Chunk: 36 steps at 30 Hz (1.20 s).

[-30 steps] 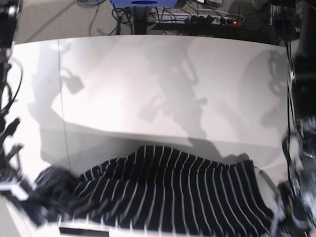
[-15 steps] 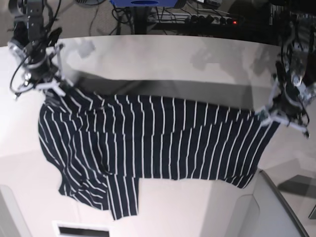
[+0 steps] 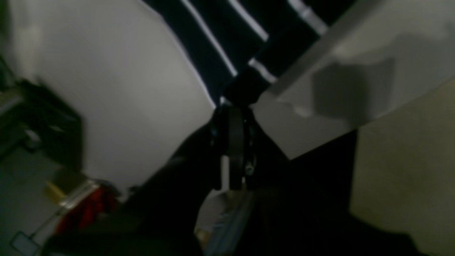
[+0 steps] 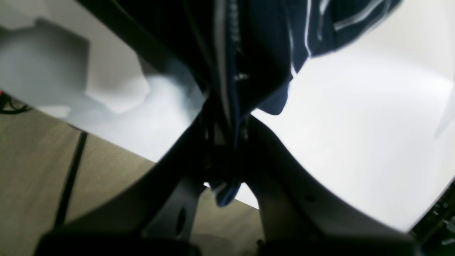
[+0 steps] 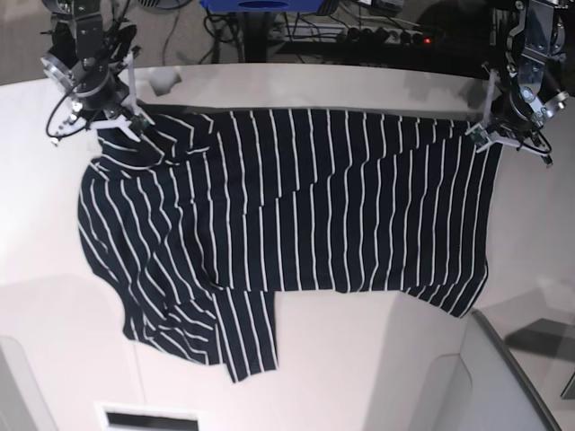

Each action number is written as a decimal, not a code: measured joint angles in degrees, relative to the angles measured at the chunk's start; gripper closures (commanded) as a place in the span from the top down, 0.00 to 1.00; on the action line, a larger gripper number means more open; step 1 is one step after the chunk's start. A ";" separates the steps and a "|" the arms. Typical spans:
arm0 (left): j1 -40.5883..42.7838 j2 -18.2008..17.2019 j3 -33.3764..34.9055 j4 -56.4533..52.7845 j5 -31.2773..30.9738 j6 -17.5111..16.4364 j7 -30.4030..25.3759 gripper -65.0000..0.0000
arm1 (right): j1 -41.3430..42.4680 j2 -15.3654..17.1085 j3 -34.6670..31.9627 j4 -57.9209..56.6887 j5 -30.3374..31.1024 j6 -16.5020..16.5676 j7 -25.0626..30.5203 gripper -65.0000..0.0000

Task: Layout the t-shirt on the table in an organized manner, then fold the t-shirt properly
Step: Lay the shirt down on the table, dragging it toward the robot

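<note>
T-shirt (image 5: 296, 215), dark with thin white stripes, is spread across the far half of the table (image 5: 359, 359), one sleeve bunched at the near left. The left gripper (image 5: 490, 133) pinches its far right corner; the right gripper (image 5: 126, 126) pinches the far left corner. Both arms reach near the table's far edge; bare table lies open in front.

Both arms stretched far out; left gripper (image 5: 486, 135) and right gripper (image 5: 126, 126) clamped tight on t-shirt (image 5: 296, 224) corners.
</note>
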 measured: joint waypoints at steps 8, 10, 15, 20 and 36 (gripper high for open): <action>-2.82 0.76 0.48 -0.22 0.24 -0.26 0.20 0.00 | 0.00 0.20 0.00 0.00 -0.02 0.00 -0.17 0.01; -5.49 1.01 0.70 -0.94 0.15 -0.24 0.13 0.00 | 0.98 0.39 0.02 -0.02 -0.02 0.13 -0.42 0.01; -17.84 0.17 6.19 -7.10 0.50 -0.02 -0.07 0.00 | 12.07 2.75 -0.20 -3.32 0.17 -0.17 0.66 0.01; -33.33 2.64 12.98 -16.17 3.72 -0.59 2.82 0.00 | 26.56 5.97 0.24 -15.63 0.52 0.76 0.02 0.01; -68.04 15.28 23.65 -58.69 4.59 6.49 -5.18 0.00 | 62.07 7.10 0.50 -56.04 -0.13 -7.26 14.84 0.01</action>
